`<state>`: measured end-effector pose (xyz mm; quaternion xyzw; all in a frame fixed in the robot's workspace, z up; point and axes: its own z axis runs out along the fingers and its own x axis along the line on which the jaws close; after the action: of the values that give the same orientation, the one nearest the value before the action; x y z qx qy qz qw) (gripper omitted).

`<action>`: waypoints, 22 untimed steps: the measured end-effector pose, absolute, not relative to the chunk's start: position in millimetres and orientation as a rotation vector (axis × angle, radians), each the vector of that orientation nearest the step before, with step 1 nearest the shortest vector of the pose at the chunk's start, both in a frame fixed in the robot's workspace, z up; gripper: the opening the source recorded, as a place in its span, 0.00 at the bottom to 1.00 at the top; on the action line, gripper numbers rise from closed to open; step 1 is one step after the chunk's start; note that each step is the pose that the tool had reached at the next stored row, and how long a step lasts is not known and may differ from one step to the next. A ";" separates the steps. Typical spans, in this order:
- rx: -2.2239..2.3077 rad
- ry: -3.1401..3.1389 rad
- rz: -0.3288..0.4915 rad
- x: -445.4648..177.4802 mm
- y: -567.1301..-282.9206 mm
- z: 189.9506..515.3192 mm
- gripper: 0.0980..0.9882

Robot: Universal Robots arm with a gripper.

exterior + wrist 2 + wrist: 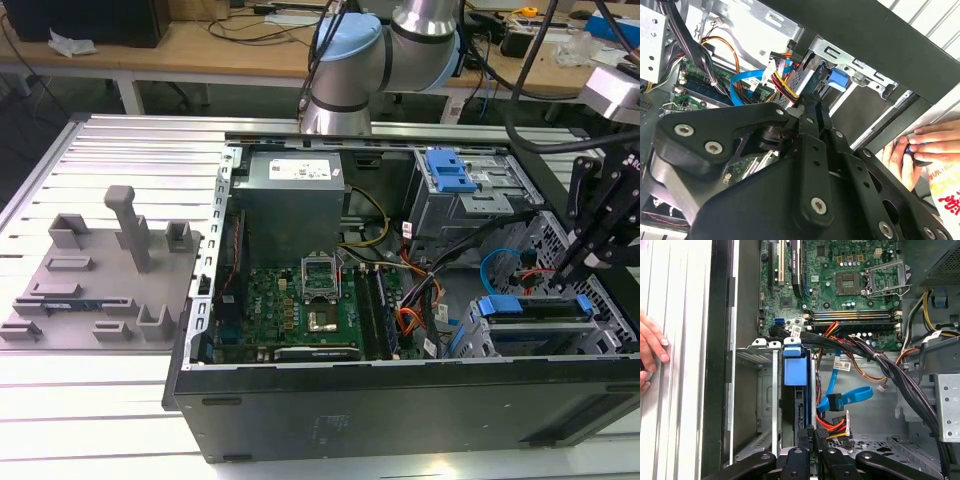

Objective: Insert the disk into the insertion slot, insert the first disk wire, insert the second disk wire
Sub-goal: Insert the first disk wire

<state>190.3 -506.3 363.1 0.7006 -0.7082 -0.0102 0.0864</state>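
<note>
Disk (792, 369) stands on edge inside the slot (766, 400), its blue carrier tab at one end; insertion judged done. Tool (813, 434) sits at the disk's end opposite the tab, in line with the disk's long axis; tips drawn together; whether they pinch a plug cannot be told. Blue cable (850, 397) and red-yellow-black wires (832, 422) lie just beside the disk, on its motherboard (850, 290) side; neither seen mated to the disk.

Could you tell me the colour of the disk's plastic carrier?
The plastic carrier is bright blue, clearest in the first wrist view.
</note>
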 end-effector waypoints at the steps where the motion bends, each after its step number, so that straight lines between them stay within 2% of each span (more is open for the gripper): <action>1: 2.086 -2.108 -0.032 190.7 -506.2 363.2 0.07; 7: 2.060 -2.088 0.005 191.0 -506.2 362.9 0.07; 22: 2.058 -2.086 0.009 191.0 -505.8 359.1 0.07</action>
<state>191.0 -505.8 359.1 0.6984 -0.7080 0.0032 0.1053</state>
